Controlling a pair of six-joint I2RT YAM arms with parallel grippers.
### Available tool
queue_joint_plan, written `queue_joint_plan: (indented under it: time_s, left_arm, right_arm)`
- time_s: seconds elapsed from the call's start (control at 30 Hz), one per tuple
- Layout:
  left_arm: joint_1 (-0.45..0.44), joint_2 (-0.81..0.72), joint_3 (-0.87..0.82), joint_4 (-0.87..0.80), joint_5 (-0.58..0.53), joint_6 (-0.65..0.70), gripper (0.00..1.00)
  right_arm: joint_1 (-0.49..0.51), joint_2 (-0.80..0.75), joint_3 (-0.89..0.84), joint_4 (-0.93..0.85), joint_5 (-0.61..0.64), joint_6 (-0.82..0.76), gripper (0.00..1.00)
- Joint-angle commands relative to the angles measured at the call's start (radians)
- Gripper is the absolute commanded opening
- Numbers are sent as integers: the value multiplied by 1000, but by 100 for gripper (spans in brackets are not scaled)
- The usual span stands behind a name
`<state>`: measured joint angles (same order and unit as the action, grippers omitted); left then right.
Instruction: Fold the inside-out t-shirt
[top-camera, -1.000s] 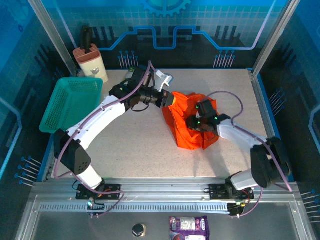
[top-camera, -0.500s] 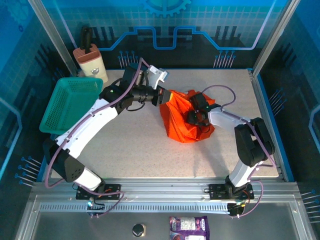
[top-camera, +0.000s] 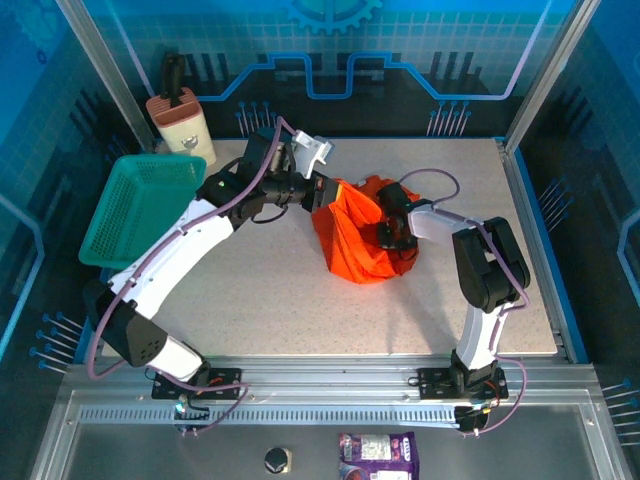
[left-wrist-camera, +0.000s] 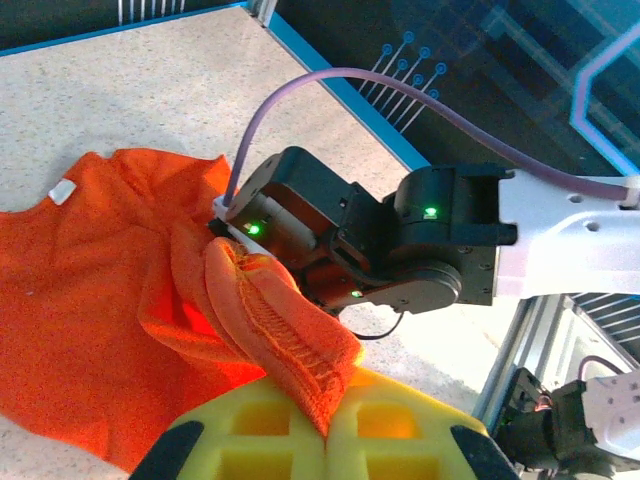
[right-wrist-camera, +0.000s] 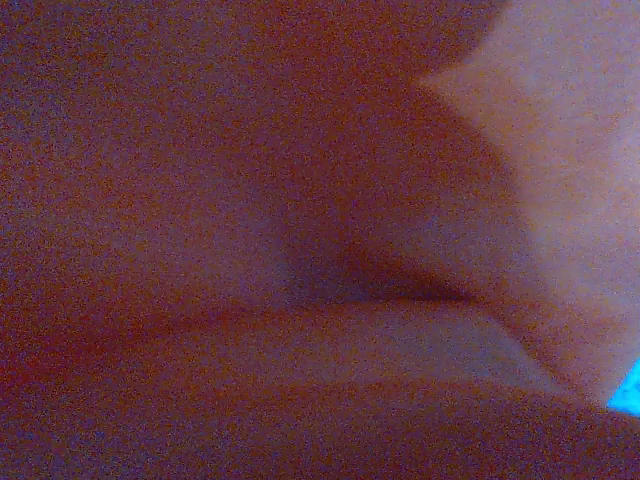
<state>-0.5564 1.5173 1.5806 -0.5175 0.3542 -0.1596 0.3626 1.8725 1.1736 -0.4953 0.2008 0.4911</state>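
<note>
The orange-red t-shirt lies bunched in a heap mid-table, its left top corner lifted. My left gripper is shut on that corner; in the left wrist view the yellow pads pinch a stitched hem fold, and a white label shows on the cloth. My right gripper is pushed into the heap's right side, its fingers buried. Its dark wrist housing sits just behind the held fold. Dim orange cloth presses against the right wrist camera, so the jaws are hidden.
A teal mesh basket hangs over the table's left edge. A beige holder with a black handle stands at the back left. Bare tabletop lies in front of the shirt. A purple packet lies off the table near the bases.
The right arm has folded inward, carrying its gripper down inside the shirt. The heap has shrunk and shifted left. The left gripper has drawn the held corner slightly left.
</note>
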Motion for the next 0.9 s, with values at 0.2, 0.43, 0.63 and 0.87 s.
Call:
queue_joint_plan:
  time_s: [0.2,0.43,0.63,0.87]
  left_arm:
    - [77,110,-55,33,-104,-83,0]
    - [160,257,-107,78,-113,-137,0]
    - [236,375,-172,125,-145,-151,0]
    - [378,392,-280,154,-125,-241,0]
  right_arm:
    - [-2,-217,36,-93,-239,-107,0]
    - [7,-402,106,-174,-413,-191,0]
    - [8,-540,161,-175,-528,-212,0]
    - [-24,-670,150,-138,-538,-223,0]
